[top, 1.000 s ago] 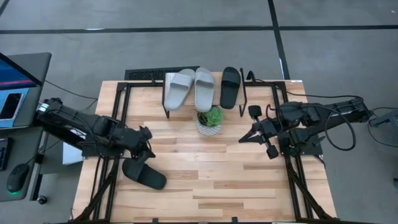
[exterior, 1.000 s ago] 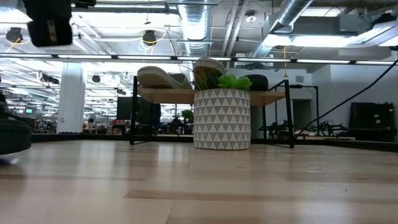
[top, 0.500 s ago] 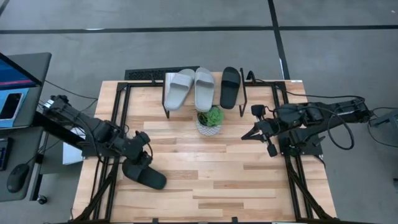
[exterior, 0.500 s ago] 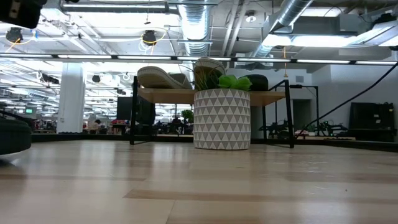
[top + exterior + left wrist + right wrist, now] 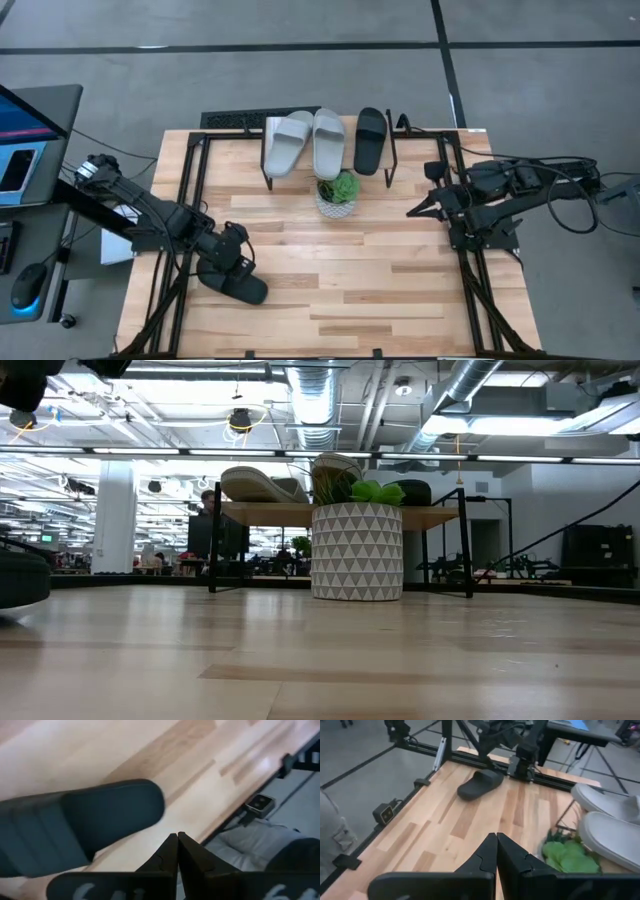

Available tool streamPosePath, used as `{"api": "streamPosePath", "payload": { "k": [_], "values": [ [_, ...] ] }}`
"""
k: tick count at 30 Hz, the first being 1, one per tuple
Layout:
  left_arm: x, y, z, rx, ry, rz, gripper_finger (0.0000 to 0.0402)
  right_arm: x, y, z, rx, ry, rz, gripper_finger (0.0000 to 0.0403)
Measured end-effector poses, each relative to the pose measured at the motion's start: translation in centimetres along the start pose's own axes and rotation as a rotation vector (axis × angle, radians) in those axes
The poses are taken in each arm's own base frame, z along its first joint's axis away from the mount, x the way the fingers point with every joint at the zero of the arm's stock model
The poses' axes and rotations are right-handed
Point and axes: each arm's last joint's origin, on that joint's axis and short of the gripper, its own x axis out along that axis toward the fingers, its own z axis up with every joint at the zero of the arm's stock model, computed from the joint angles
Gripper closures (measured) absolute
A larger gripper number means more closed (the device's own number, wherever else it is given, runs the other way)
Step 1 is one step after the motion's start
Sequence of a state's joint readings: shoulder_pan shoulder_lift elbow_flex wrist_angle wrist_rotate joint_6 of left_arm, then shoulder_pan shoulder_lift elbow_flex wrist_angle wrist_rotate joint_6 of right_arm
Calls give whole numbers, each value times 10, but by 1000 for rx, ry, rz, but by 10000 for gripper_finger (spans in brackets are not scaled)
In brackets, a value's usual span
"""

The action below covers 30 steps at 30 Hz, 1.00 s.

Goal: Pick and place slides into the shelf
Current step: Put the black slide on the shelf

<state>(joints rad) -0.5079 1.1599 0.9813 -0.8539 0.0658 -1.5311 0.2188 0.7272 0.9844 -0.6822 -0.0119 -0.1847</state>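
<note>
Shelf [image 5: 330,150]: at the far edge of the table [image 5: 350,290], bearing two light grey slides [image 5: 305,143] and one black slide [image 5: 370,140] side by side; a potted plant [image 5: 338,194] stands just in front of it. Fourth slide, black [image 5: 232,280]: lying on the table near its left front corner, off the shelf. Left gripper [image 5: 240,262]: jaws pressed together, empty, directly over that slide; right gripper [image 5: 412,212]: jaws pressed together, empty, at the table's right side, well apart from the slides.
</note>
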Motion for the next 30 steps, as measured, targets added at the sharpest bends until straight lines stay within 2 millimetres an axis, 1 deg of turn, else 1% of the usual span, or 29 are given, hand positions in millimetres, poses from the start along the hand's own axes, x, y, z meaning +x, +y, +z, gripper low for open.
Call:
{"api": "streamPosePath", "payload": {
  "k": [4,9,15,20,24,30],
  "values": [
    [0,5,0,-25,-18,55,401,-6,-1,-2,0,3,-47,403],
    [0,7,0,-47,-6,72,401,-6,-2,-2,36,7,-69,403],
    [-1,6,-7,-108,136,70,401,-6,-1,-3,112,12,-64,403],
    [-1,9,-15,-101,168,101,400,-5,-1,-3,144,20,-68,403],
    [-1,11,-19,-83,163,130,390,-6,-2,-5,128,36,-99,403],
    [-1,14,-25,-46,115,156,362,-6,-3,-6,131,46,-134,403]
  ]
}}
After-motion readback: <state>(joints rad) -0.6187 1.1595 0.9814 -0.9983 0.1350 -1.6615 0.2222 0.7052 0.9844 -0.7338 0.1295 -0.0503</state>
